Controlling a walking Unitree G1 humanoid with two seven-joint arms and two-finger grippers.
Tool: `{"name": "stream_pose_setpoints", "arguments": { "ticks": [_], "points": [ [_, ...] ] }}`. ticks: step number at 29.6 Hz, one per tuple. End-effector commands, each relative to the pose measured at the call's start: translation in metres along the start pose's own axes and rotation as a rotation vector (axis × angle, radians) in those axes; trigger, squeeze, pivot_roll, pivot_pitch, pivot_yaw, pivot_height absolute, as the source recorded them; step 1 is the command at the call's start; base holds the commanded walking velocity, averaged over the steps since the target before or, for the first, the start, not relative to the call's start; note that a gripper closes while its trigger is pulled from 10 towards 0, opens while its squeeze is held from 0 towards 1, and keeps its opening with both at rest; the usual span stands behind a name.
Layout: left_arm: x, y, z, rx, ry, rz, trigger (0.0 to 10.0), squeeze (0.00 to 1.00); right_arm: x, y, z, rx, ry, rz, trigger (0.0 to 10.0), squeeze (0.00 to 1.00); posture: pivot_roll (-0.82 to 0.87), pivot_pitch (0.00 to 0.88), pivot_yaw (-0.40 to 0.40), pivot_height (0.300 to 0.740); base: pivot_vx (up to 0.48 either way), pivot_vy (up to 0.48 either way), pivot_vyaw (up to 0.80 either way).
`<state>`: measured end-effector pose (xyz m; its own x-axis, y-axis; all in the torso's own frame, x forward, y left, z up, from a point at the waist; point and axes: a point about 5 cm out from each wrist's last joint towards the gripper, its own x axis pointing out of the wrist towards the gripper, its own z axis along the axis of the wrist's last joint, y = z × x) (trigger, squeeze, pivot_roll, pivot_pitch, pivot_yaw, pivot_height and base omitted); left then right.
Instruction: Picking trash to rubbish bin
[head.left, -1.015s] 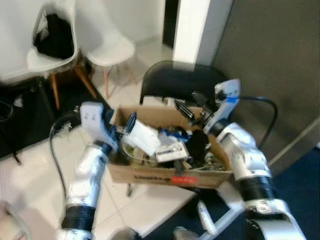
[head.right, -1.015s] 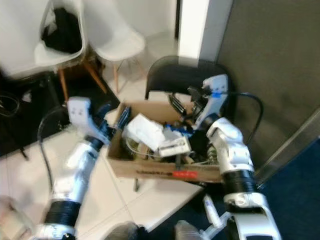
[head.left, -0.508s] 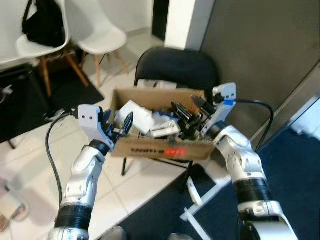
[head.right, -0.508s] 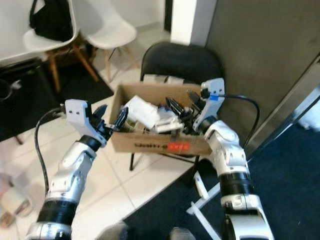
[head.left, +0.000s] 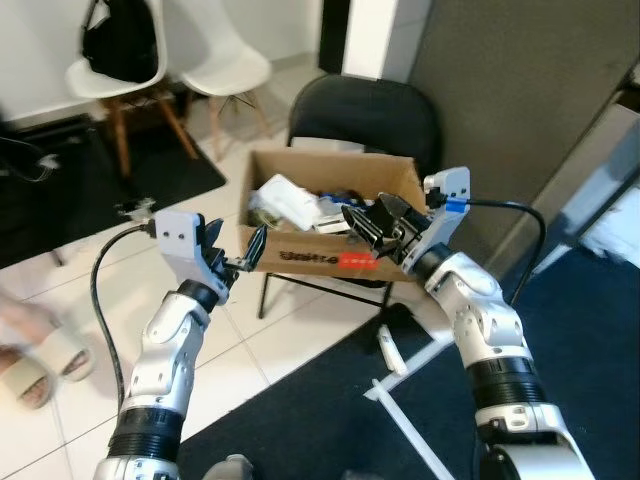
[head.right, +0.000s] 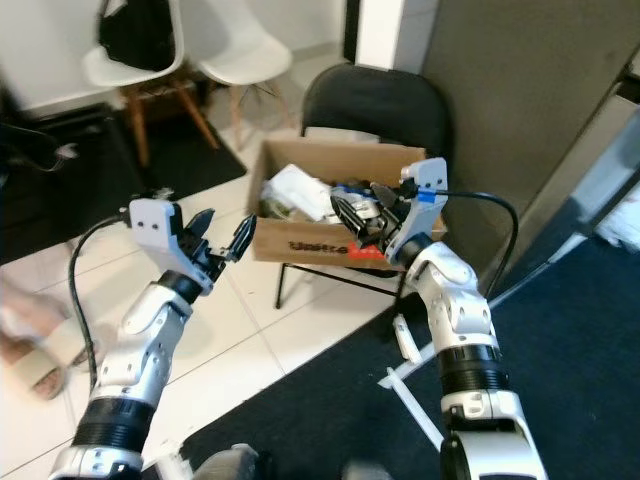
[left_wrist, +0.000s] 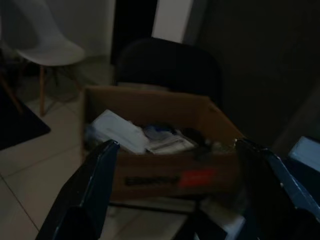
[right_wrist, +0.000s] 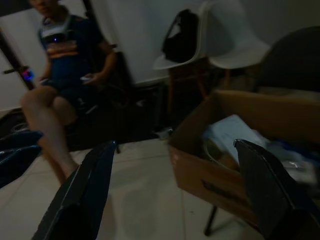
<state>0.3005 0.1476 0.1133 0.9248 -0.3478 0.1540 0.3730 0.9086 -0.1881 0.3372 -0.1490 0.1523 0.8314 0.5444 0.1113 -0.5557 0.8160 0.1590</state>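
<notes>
Far at 10 o'clock, two white chairs (head.left: 225, 70), one bearing a black bag (head.left: 118, 45). At 9 o'clock, low over pale floor tiles (head.left: 290, 345), the left pincer (head.left: 232, 258) with fingers spread apart, holding nothing, just short of the box's near corner. At centre, an open cardboard box (head.left: 320, 255) of trash resting on a black chair (head.left: 365, 118); white wrappers (head.left: 283, 200) heaped inside. At 3 o'clock of the box, the right pincer (head.left: 372, 222) with fingers apart, empty, at the box's rim. Seen from the right wrist, a seated person (right_wrist: 67, 65) beyond the box.
</notes>
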Motion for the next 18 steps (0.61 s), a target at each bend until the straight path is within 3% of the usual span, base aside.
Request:
{"name": "stream_pose_setpoints", "arguments": {
  "ticks": [1, 3, 18],
  "points": [
    [0.0015, -0.0033, -0.0017, 0.0, 0.008, -0.015, 10.0, 0.0, -0.0015, -0.0016, -0.0003, -0.011, 0.011, -0.005, 10.0, 0.0, -0.05, 0.0, -0.027, 0.74, -0.334, 0.0, 0.0],
    [0.0015, -0.0034, -0.0015, -0.002, 0.006, -0.015, 10.0, 0.0, -0.0015, -0.0016, -0.0002, -0.012, 0.011, -0.004, 10.0, 0.0, -0.05, 0.0, -0.027, 0.74, -0.334, 0.0, 0.0],
    [0.0017, -0.004, -0.0003, -0.023, -0.008, -0.018, 10.0, 0.0, -0.0014, -0.0014, -0.0014, -0.034, 0.025, 0.004, 10.0, 0.0, -0.05, 0.0, -0.027, 0.74, 0.0, 0.0, 0.0]
  ]
}}
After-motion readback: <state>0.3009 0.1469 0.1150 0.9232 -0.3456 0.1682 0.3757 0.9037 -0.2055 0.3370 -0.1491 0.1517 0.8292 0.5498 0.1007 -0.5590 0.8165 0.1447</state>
